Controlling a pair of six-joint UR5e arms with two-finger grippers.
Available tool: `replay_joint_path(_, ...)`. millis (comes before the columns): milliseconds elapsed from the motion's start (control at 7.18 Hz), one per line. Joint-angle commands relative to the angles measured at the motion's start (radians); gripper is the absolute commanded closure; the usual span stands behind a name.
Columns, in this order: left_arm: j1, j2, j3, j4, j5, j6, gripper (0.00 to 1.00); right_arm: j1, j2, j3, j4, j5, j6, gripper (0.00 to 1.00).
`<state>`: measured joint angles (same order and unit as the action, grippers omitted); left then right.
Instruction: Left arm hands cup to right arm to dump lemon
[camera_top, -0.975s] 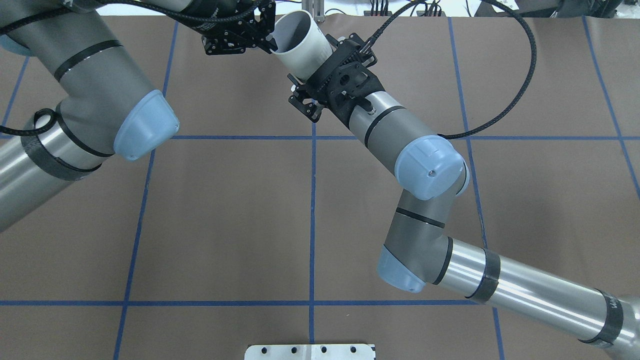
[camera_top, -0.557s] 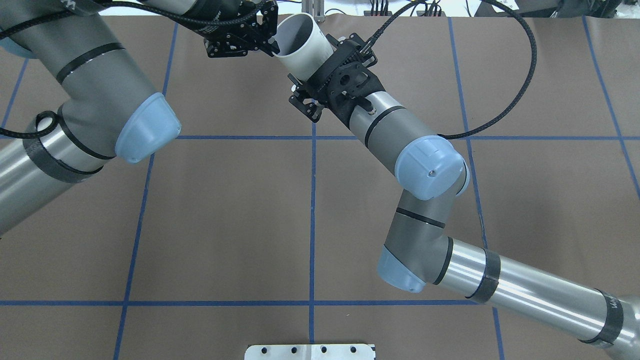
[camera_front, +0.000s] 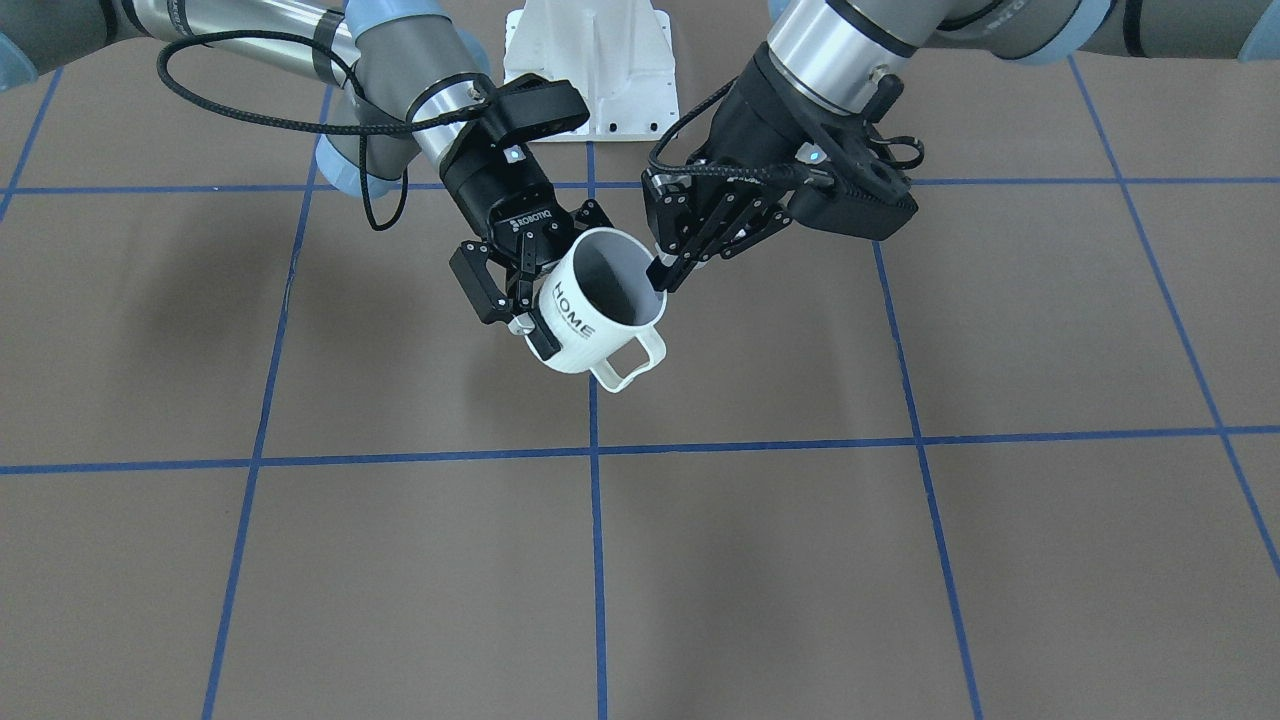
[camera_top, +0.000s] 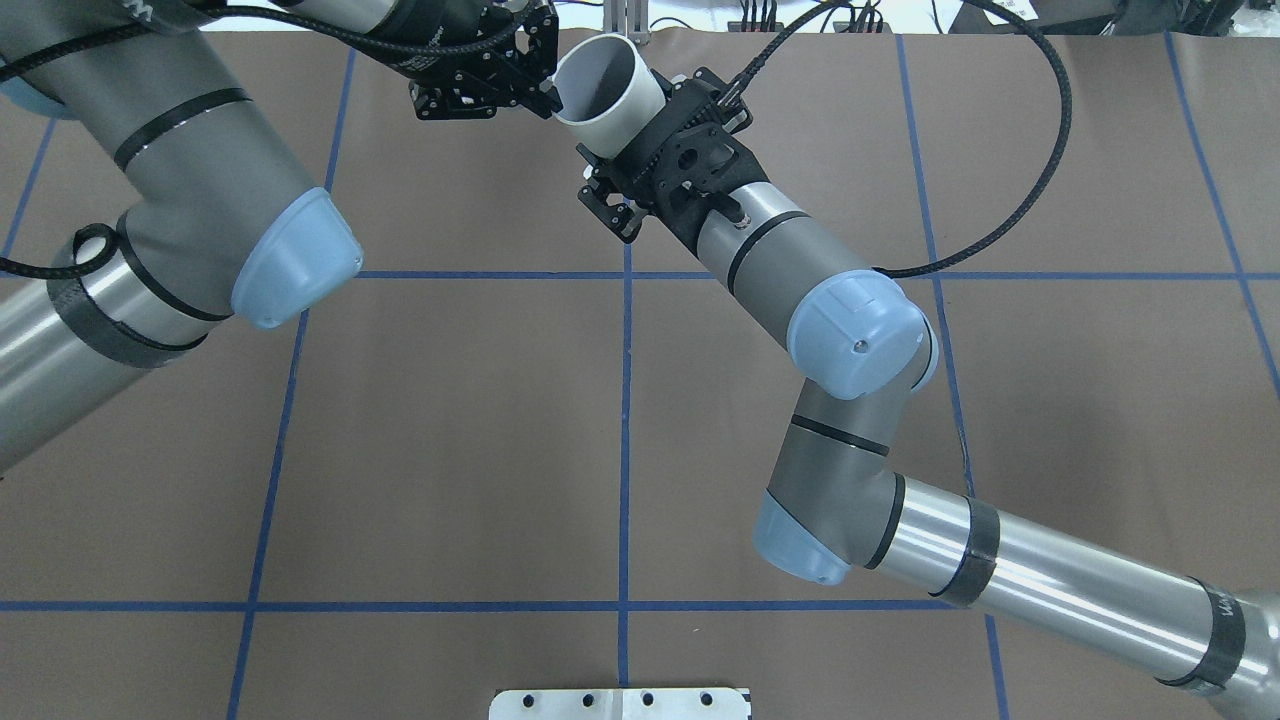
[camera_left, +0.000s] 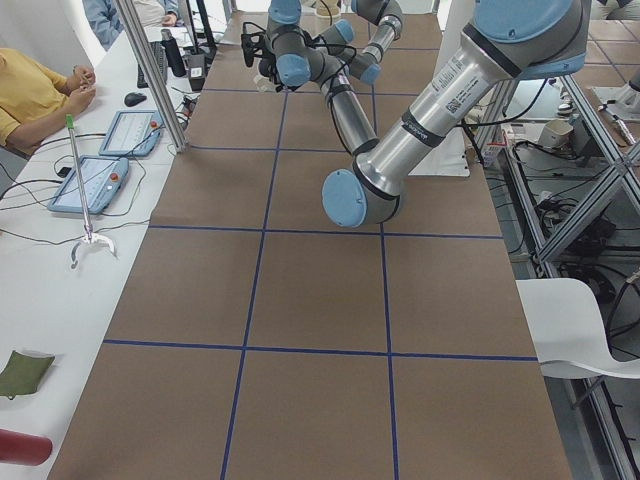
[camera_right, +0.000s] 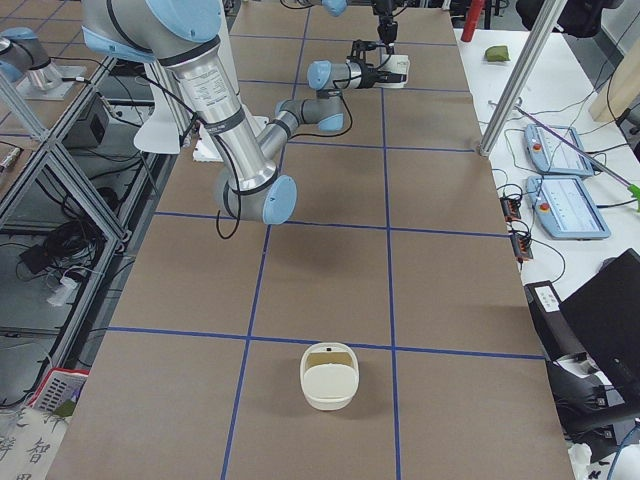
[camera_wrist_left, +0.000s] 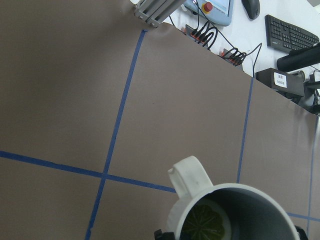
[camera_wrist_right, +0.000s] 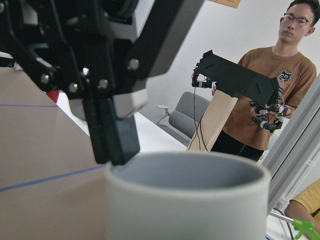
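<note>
The white cup (camera_front: 580, 322) with black "HOME" lettering is held tilted above the table's middle. My right gripper (camera_front: 568, 290) is closing on its body, with fingers on both sides. It also shows in the overhead view (camera_top: 622, 140). A yellow-green lemon slice (camera_wrist_left: 205, 222) lies inside the cup (camera_wrist_left: 192, 175). My left gripper (camera_front: 692, 262) is almost shut. One of its fingertips (camera_front: 663, 274) sits right at the outside of the rim, and nothing is inside the cup's mouth. In the overhead view my left gripper (camera_top: 545, 70) is beside the cup (camera_top: 628, 108).
A white bowl-like container (camera_right: 328, 375) stands on the brown table near my right end. A white mount plate (camera_front: 590, 60) sits at my base. Operators sit along the far side (camera_left: 30, 90). A man (camera_wrist_right: 270, 85) stands beyond the table.
My right gripper has turned the cup a little more upright. My left gripper has drifted slightly toward my base.
</note>
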<state>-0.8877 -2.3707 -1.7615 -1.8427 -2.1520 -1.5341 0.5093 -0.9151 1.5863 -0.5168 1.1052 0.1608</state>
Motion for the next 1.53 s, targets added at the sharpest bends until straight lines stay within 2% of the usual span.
replay_joint_path(0, 0.0, 0.005, -0.001, -0.001, -0.003, 0.005, 0.0, -0.001, -0.007, 0.001, 0.001, 0.001, 0.014, 1.0)
replay_joint_path(279, -0.025, 0.011, 0.002, 0.0, -0.012, 0.044, 0.0, 0.0, -0.022, 0.003, 0.004, 0.002, 0.153, 1.0)
replay_joint_path(557, -0.095, 0.037, 0.002, 0.064, -0.096, 0.194, 0.0, 0.009, -0.028, 0.006, 0.004, -0.001, 0.204, 1.0)
replay_joint_path(836, -0.149, 0.117, 0.005, 0.102, -0.101, 0.444, 0.0, 0.049, -0.057, 0.011, 0.001, 0.001, 0.369, 1.0)
replay_joint_path(1114, -0.218, 0.233, 0.002, 0.138, -0.1, 0.749, 0.0, 0.106, -0.109, 0.033, 0.0, 0.004, 0.454, 1.0)
replay_joint_path(1254, -0.253, 0.254, 0.004, 0.208, -0.098, 0.894, 0.0, 0.145, -0.166, 0.067, -0.05, 0.011, 0.462, 1.0)
replay_joint_path(1393, -0.284, 0.277, 0.005, 0.28, -0.094, 1.068, 0.0, 0.193, -0.215, 0.122, -0.113, 0.084, 0.462, 1.0)
